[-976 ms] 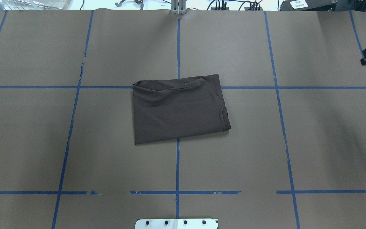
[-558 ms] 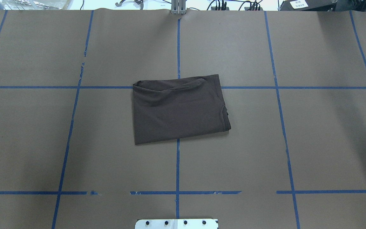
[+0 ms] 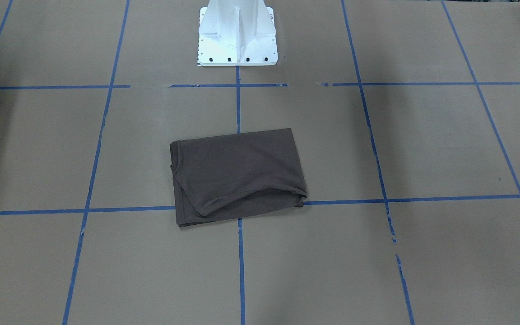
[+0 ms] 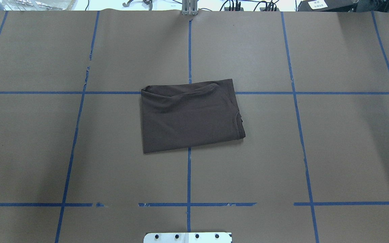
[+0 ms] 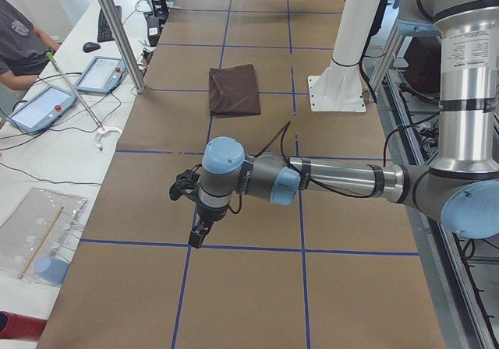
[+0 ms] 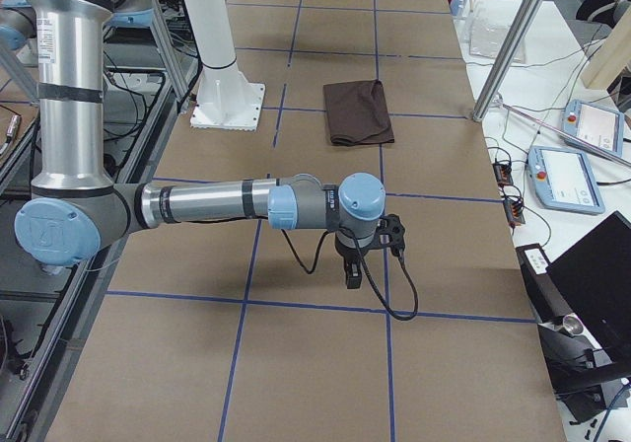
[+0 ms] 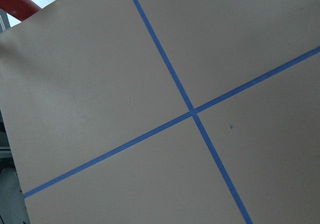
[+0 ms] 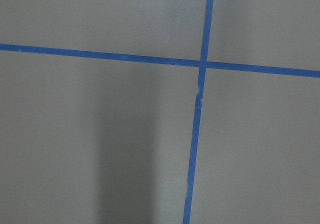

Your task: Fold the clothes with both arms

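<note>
The clothes are one dark brown T-shirt (image 4: 191,116), folded into a compact rectangle at the table's middle, with its collar edge at the overhead view's right side. The same folded shirt (image 3: 237,174) lies flat in the front view, and nothing touches it. Both arms are far from it, stretched low over the table's two ends. My left gripper (image 5: 199,228) shows only in the exterior left view. My right gripper (image 6: 352,269) appears only in the exterior right view. I cannot tell whether either is open or shut. Both wrist views hold mostly brown paper and blue tape.
The white pedestal base (image 3: 237,31) stands behind the shirt. Blue tape lines (image 4: 189,175) grid the brown paper. Beyond the table's far edge are teach pendants (image 5: 101,75), a metal post (image 5: 117,29), cables and a seated person (image 5: 19,41).
A black part of the right gripper that showed at the overhead view's right edge one second ago has left that view. The shirt has not moved.
</note>
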Tool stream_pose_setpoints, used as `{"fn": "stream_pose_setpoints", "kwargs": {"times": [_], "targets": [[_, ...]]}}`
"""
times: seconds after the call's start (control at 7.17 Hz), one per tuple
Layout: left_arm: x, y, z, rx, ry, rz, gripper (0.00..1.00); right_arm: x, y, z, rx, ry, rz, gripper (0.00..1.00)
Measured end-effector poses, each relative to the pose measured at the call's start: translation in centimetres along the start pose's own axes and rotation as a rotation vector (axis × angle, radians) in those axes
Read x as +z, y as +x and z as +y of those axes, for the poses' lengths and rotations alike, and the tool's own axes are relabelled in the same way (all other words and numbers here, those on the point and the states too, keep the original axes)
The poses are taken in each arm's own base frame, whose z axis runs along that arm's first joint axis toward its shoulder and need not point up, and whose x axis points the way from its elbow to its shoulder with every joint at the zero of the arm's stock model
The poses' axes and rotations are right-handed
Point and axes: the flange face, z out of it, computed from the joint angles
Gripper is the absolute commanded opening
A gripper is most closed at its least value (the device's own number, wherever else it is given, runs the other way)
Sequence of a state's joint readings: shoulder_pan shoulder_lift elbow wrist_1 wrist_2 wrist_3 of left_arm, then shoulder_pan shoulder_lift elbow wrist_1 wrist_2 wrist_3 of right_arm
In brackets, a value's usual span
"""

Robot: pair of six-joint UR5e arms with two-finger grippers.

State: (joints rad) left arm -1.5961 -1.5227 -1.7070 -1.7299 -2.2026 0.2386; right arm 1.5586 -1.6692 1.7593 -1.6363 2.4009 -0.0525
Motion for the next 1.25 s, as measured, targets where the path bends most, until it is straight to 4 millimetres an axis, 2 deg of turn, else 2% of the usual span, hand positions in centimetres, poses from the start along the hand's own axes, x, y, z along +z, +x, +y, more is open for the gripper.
{"fn": "stream_pose_setpoints", "kwargs": {"times": [0.28, 0.84, 1.25], "targets": [[0.1, -0.2, -1.7, -0.047, -0.027, 0.016, 1.0, -0.1, 0.8, 0.5, 0.019, 0.002, 0.004, 1.0], [1.7, -0.1, 0.0, -0.114, -0.057, 0.09, 1.0, 0.0, 1.8, 1.4, 0.045, -0.003, 0.007, 1.0], [2.0, -0.1, 0.4, -0.12, -0.062, 0.102, 1.0, 0.2, 4.2, 3.8, 0.107, -0.006, 0.007, 1.0]]}}
